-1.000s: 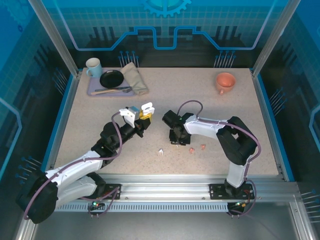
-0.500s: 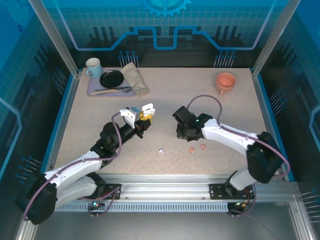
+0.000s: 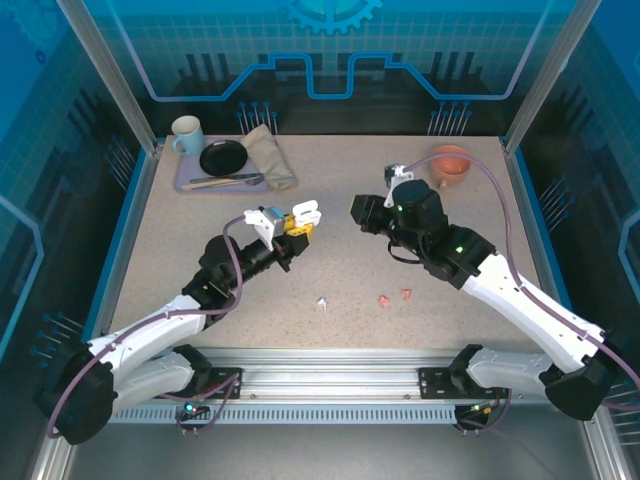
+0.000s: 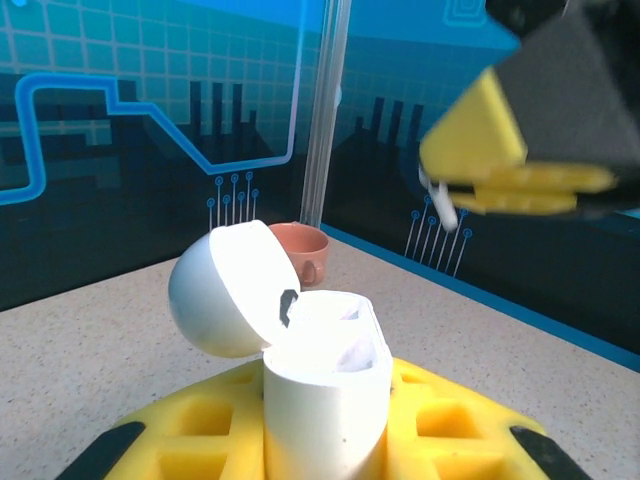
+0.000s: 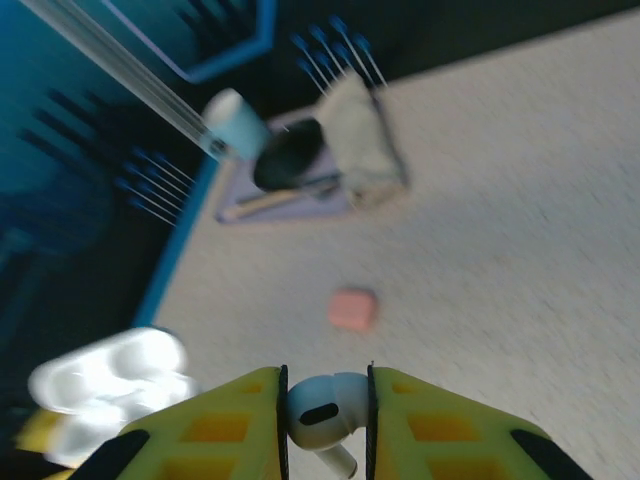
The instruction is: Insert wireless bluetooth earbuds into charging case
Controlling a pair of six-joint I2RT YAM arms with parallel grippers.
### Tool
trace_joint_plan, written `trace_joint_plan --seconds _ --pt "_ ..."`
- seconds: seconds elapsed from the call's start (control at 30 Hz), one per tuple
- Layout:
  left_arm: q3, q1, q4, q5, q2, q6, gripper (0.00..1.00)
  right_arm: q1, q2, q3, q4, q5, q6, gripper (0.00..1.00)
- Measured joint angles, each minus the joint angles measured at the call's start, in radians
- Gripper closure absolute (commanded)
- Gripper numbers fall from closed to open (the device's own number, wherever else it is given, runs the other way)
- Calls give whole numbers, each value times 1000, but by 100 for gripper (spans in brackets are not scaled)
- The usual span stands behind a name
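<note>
- Mid-table, the left gripper [image 3: 295,225] has its yellow fingers [image 4: 200,425] clamped tight on the base of the white pebble-shaped plastic charging case [image 4: 325,390]. The case is held up off the surface with its round lid flipped open.
- Facing it across a small gap, the right gripper [image 5: 327,385] pinches a tiny white plastic earbud [image 5: 320,408]. Its yellow pads [image 5: 230,425] are nearly together, touching the bud on both sides, with the stem pointing down.
- In the left wrist view that white stem hangs above and to the right of the open case, and the two are apart.
- There's room to move: the speckled beige tabletop [image 3: 450,260] is nearly bare under and between the grippers and out to the blue side edges.
- Clutter keeps to the far corners: a lilac tray [image 3: 185,182] with mug, black dish and folded cloth on the left, and an orange ceramic cup [image 3: 450,163] on the right.
- Earbud count is four: the one being held, a loose white earbud [image 3: 322,302] and two salmon-pink earbuds [image 3: 384,299] [image 3: 406,294], all three near the front edge.
- One white case is in hand, and one small salmon-pink rounded lump [image 5: 352,308] lies on the table; it is too blurred to tell what it is.
</note>
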Motion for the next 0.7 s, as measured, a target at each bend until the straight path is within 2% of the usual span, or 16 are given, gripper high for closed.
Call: trace_joint_plan --seconds 0.37,0.7 --pt "90 -6 159 28 140 -53 100 16 26 0 394 -126 -12 77" --pt "194 -21 291 29 242 -78 100 47 63 -18 559 -150 14 77"
